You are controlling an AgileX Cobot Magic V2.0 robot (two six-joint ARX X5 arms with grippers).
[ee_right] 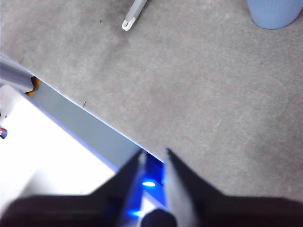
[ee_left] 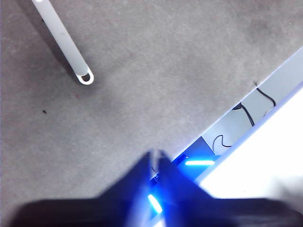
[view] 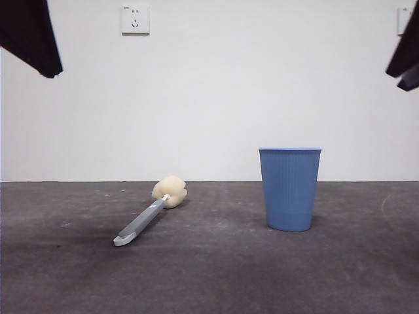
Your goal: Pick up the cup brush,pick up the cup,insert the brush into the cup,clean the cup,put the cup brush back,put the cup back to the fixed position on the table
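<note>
The cup brush (view: pixel 149 216) lies flat on the table (view: pixel 209 275) left of centre, with its cream sponge head (view: pixel 170 191) toward the wall and its white looped end toward the front. The blue ribbed cup (view: pixel 290 190) stands upright to its right, well apart from it. My left gripper (ee_left: pixel 156 158) is shut and empty, high above the table near its edge, with the brush handle (ee_left: pixel 64 45) some way off. My right gripper (ee_right: pixel 155 158) is shut and empty, also high near the table edge. From there the brush's loop (ee_right: pixel 127 24) and the cup's base (ee_right: pixel 274 14) are far off.
A black arm tip shows at each top corner of the front view, one on the left (view: pixel 29 36) and one on the right (view: pixel 406 55). A white wall with a socket (view: pixel 135 19) stands behind the table. The table's edge (ee_left: pixel 227 118) with cables below shows in the left wrist view.
</note>
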